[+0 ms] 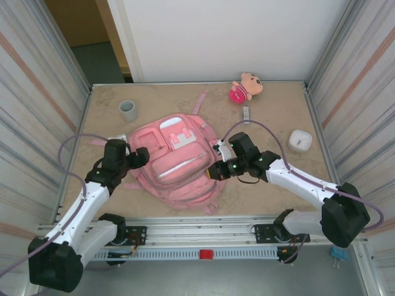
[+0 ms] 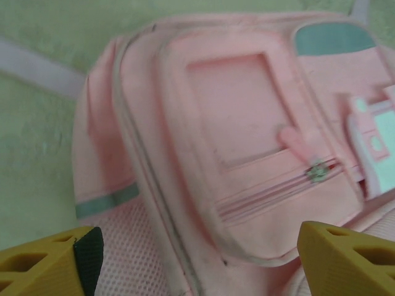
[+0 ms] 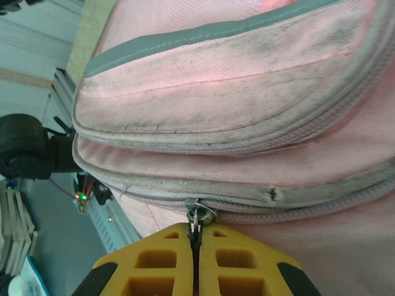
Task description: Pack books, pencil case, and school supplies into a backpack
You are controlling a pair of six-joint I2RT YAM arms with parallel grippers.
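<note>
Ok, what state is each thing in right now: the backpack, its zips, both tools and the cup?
backpack: lying flat on the table, front up.
front pocket zip: closed.
left tool: open, holding nothing, at the backpack's left edge.
right tool: shut on the zip pull at the backpack's side.
grey cup: upright.

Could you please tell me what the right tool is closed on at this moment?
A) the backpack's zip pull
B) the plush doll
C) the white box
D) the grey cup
A: in the right wrist view, the right tool has its yellow fingers pressed together on the small metal zip pull at a zip line of the pink backpack.
</note>
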